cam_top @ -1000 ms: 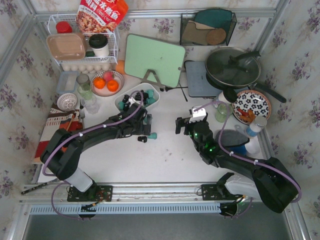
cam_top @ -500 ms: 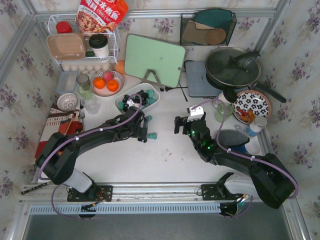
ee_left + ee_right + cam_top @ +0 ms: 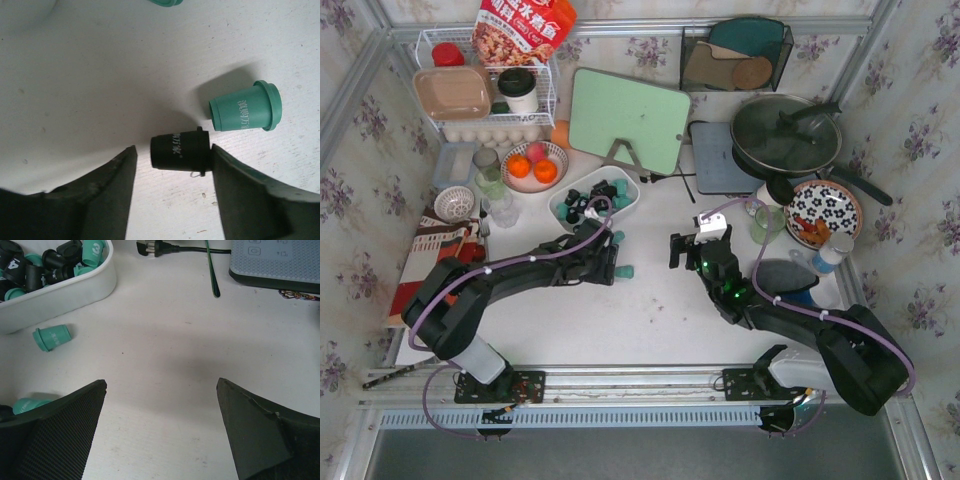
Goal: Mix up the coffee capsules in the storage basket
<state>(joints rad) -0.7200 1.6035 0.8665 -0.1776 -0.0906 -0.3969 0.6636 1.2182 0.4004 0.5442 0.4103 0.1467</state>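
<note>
1. Left gripper: jaws part open, straddling a black capsule that lies on its side on the table. One finger touches the rim end and the other stands just off the base end, so nothing is clamped yet. It looks lined up along the pod's length to take this stray.
2. A teal capsule lies on its side just beyond the touching finger, apart from the black one. It is close enough that a sloppy close might nudge it.
3. Farther ahead, a second teal capsule lies outside the tub, near its wall.
4. Storage basket: ahead of the left gripper, with teal and black coffee capsules heaped inside. Only that second stray lies between.
5. Right gripper: jaws spread wide and holding nothing, over bare table. The basket is ahead and to its left. Probably held back to leave room.
6. Farthest out, a power plug and a grey appliance sit ahead of the right gripper, off any likely path.
</note>
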